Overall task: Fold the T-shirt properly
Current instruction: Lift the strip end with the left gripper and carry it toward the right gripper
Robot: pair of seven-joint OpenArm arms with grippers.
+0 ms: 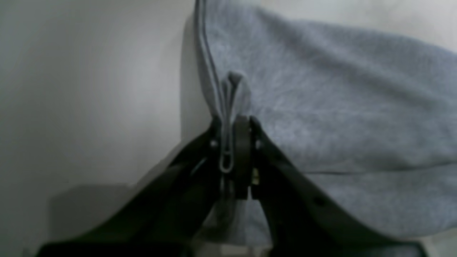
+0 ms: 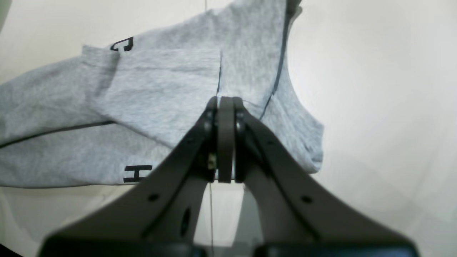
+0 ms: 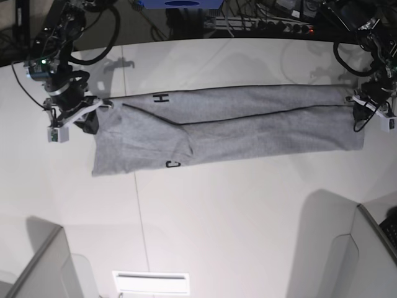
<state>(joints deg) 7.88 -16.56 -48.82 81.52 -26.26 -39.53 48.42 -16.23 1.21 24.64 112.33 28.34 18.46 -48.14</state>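
The heather-grey T-shirt (image 3: pixel 248 121) lies on the white table (image 3: pixel 217 217) as a long folded band, with black letters H (image 3: pixel 161 98) and C (image 3: pixel 172 164) showing. My left gripper (image 3: pixel 360 107) is at the band's right end. In the left wrist view it (image 1: pixel 232 121) is shut on a bunched fold of the T-shirt (image 1: pixel 339 107). My right gripper (image 3: pixel 87 115) is at the band's left end. In the right wrist view it (image 2: pixel 225 101) is shut with its tips at the T-shirt (image 2: pixel 160 89), and a crease runs up from them.
Grey box-like walls stand at the front left (image 3: pixel 43 267) and front right (image 3: pixel 366 261) corners. A white slotted plate (image 3: pixel 151 282) sits at the front edge. A power strip and cables (image 3: pixel 260 23) run along the back.
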